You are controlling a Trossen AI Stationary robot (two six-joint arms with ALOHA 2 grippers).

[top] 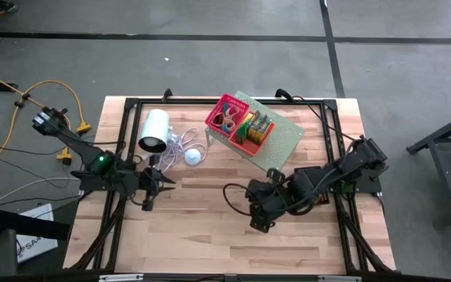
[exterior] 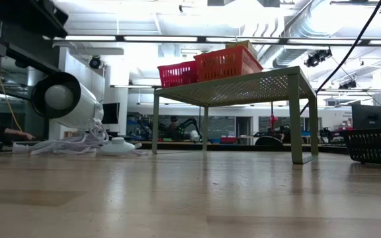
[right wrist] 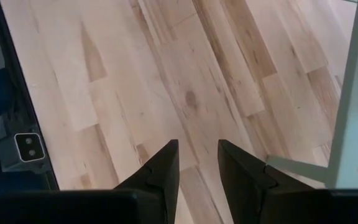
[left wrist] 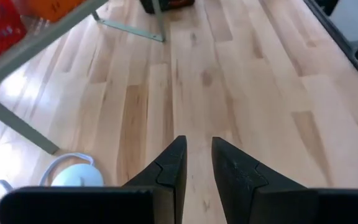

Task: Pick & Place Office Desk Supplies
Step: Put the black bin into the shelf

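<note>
At nine o'clock your left gripper point(top: 160, 182) and at five o'clock your right gripper point(top: 258, 221) both stand parted, empty. Two baskets, pink point(top: 226, 114) and red point(top: 254, 130), sit at twelve o'clock on the shelf point(top: 286, 135).

The pink basket point(top: 225, 114) and the red basket point(top: 254, 130) sit side by side on a raised shelf at the back of the table, edges touching. The pink one holds tan and dark loops point(top: 227, 119) — probably rubber bands. The red one is packed with upright items, green and tan. A black mesh basket point(exterior: 376, 145) stands on the tabletop, well apart.
</note>
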